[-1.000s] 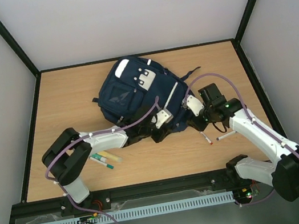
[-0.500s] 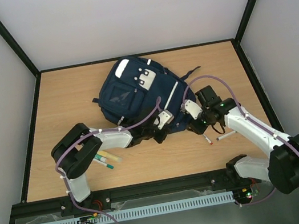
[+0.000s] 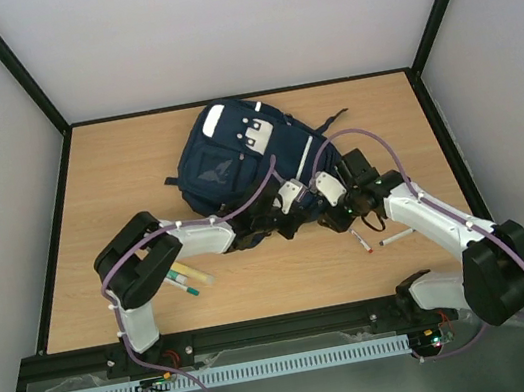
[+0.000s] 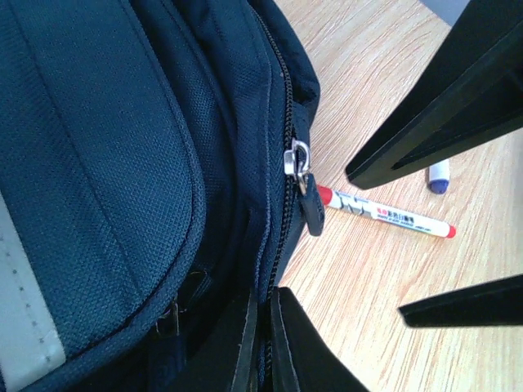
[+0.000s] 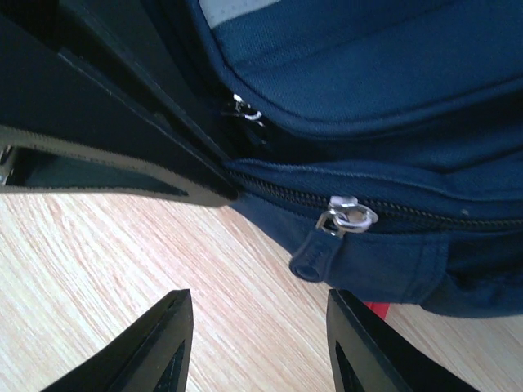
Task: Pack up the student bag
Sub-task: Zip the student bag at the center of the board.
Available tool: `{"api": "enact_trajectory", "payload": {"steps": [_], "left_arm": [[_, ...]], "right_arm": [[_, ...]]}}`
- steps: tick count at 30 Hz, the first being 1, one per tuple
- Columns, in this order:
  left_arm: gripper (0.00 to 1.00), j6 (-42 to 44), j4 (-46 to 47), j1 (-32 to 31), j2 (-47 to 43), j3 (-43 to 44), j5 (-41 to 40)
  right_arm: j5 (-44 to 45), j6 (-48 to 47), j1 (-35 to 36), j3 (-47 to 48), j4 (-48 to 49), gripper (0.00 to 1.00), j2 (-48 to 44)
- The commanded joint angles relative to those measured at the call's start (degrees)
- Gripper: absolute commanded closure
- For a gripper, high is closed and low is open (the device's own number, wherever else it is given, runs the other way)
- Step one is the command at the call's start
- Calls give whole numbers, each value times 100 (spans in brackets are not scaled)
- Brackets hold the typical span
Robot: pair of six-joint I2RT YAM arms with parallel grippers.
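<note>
The bag point(image 3: 239, 154) lies flat on the bench point(image 3: 116, 171), reaching from near the far edge to about the middle, a little nearer the right edge than the left. Both arms meet at its near end.

The left claw point(image 4: 261, 327) is pressed together on a fold of the bag's fabric just beside the zip and seems to be holding that edge steady. The right claw point(image 5: 257, 306) is spread, its two fingers either side of the space just below the zip pull point(image 5: 331, 237). It is not touching the pull, which hangs free off the slider over the bag's edge.

In both wrist views the zip teeth along this stretch are closed. I cannot tell from the pictures whether any other pocket is open.

Nothing shows as packed. A red marker point(image 4: 384, 215) lies on the bench just beside the bag's near end, partly tucked under it, with another pen point(image 3: 396, 235) a little further toward the right edge. More pens point(image 3: 183, 279) lie loose near the left arm, toward the near-left corner.

As I judge it, the task is at its opening step: one claw braces the bag while the other lines up on the pull. What is left is to grip the pull, run the zip open, put the loose pens inside, and probably close up.
</note>
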Motion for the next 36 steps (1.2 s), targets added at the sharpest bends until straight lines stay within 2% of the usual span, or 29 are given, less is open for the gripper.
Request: {"api": "enact_trajectory", "payload": {"steps": [1, 7, 17, 22, 28, 36], "left_arm": [[98, -384, 708, 3, -5, 274, 353], [98, -503, 831, 11, -120, 241, 427], [98, -536, 888, 4, -255, 204, 492], [98, -509, 876, 0, -294, 152, 478], [97, -486, 870, 0, -309, 74, 437], [97, -471, 811, 0, -309, 74, 414]], "right_arm": [[183, 162, 107, 83, 295, 53, 65], [646, 335, 136, 4, 629, 54, 86], [494, 270, 154, 28, 723, 68, 469], [852, 407, 154, 20, 775, 73, 417], [1038, 484, 148, 8, 731, 84, 337], [1115, 529, 145, -9, 646, 90, 195]]}}
